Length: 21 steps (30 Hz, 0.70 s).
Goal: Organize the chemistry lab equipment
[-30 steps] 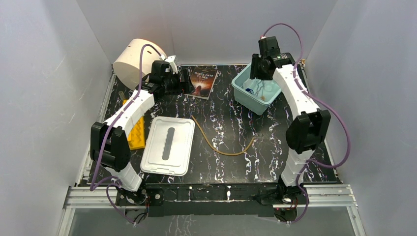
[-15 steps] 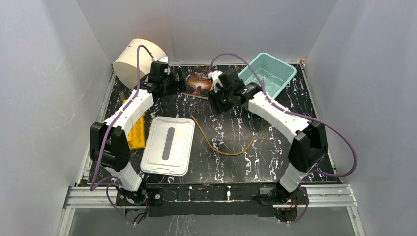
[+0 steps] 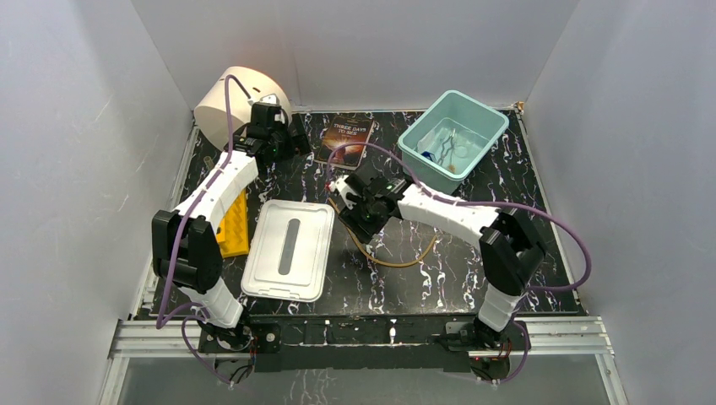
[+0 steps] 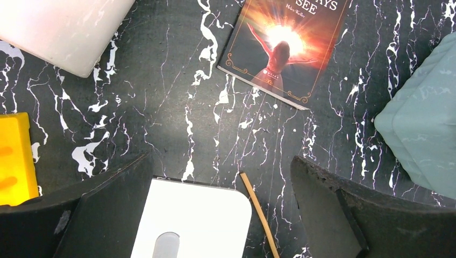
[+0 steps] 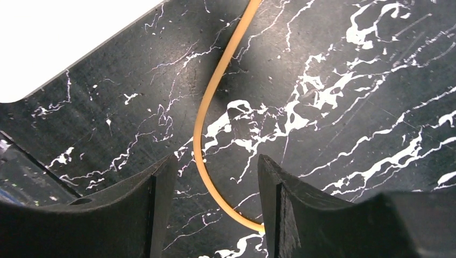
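Right gripper [image 5: 214, 174], jaws apart, straddles the tan rubber tubing [image 5: 200, 129], probably lined up to pinch it; left gripper [image 4: 220, 172] hangs wide open, empty.

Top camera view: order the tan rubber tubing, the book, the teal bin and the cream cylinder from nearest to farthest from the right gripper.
1. tan rubber tubing: runs right under the right gripper.
2. book: just behind it.
3. teal bin: back right.
4. cream cylinder: back-left corner.
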Available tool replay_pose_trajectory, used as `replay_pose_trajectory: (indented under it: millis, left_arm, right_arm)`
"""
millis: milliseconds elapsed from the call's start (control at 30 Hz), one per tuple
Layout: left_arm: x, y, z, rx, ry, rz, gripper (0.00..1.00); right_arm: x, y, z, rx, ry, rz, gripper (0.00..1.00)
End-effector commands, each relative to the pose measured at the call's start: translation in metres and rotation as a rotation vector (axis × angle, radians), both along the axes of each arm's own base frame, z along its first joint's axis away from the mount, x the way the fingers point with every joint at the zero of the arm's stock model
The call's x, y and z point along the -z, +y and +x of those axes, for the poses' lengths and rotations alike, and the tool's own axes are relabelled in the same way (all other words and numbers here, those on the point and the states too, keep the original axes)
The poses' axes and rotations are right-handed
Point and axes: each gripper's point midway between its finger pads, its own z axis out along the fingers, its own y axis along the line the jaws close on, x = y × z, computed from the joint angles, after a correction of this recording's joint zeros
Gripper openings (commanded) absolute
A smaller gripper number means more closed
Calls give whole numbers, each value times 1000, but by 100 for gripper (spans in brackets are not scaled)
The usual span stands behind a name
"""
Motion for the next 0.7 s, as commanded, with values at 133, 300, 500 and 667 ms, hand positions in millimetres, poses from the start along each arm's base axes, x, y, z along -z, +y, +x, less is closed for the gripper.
replay_pose_trajectory:
  millis: [133, 300, 500, 667]
  left_arm:
    - [-35, 3, -1, 17, -68, 1, 98]
    - [-30, 1, -4, 28, -56, -6, 98]
    - [-29, -2, -5, 44, -58, -18, 98]
    - [-30, -2, -7, 45, -60, -22, 98]
  right_arm:
    - [37, 7, -17, -99, -29, -126, 65]
    - [49, 7, -19, -96, -13, -145, 62]
    - [64, 7, -19, -99, 6, -190, 51]
    - [67, 15, -22, -108, 40, -175, 45]
